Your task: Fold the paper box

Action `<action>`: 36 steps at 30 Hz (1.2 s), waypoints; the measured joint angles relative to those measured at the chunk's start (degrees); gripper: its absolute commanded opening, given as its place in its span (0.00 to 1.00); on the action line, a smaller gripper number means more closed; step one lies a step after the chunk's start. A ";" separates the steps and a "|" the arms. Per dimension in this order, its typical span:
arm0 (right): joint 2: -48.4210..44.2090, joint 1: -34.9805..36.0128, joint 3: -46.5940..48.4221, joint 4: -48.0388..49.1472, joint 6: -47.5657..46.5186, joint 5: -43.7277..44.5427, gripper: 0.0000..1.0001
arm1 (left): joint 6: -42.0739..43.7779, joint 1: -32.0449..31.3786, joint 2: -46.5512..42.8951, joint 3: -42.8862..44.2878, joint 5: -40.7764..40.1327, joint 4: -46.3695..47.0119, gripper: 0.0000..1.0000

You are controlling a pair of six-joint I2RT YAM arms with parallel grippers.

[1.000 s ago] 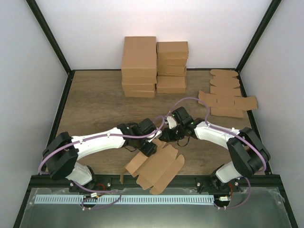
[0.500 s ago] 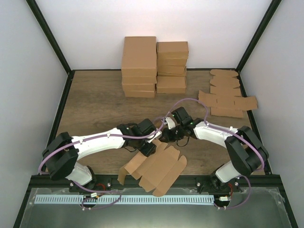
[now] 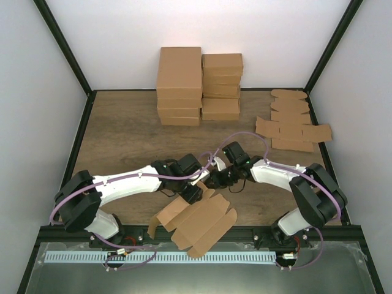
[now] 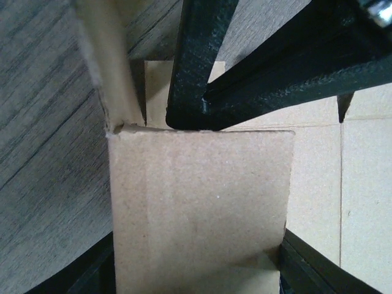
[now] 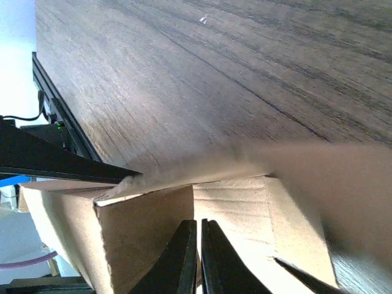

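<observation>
My left gripper (image 3: 195, 191) and my right gripper (image 3: 212, 179) meet almost tip to tip low over the table (image 3: 122, 141), at the far edge of the paper box (image 3: 199, 222). The paper box is mostly a flat brown sheet. It lies just on the near side of both grippers, slanting back toward my bases, and its near end reaches past the table's front rail.

Straight ahead of my left gripper a raised flap (image 4: 202, 202) of the paper box fills the gap from one finger (image 4: 92, 275) to the other, and its side edges meet both. The jaws stand partly spread around it, but I cannot tell whether they clamp the flap or only flank it. At the flap's upper left corner a narrower strip (image 4: 107, 61) stands up from the sheet. To the right of the flap, the rest of the sheet lies flat on the wood.

My right gripper has its fingers (image 5: 184, 257) slightly apart, with a narrow gap between them. Their tips sit on the cardboard at a crease, with a raised fold to their left and a flat panel to their right.

Well beyond both grippers, against the back wall, stands a stack of finished boxes (image 3: 199, 82). Far off to my right gripper's right lie some flat sheets (image 3: 293, 125), apart from everything else.
</observation>
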 measured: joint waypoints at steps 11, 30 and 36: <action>-3.56 0.50 -1.73 -3.28 1.62 17.55 0.09 | -0.26 -0.02 0.00 0.02 -1.99 0.55 0.57; -1.99 6.03 -6.84 8.87 4.96 27.43 0.05 | -0.72 -0.90 1.36 1.22 -3.17 0.35 0.57; -7.21 6.67 -11.74 11.23 6.21 19.89 0.05 | -1.27 -0.94 1.81 1.25 -3.19 1.11 0.57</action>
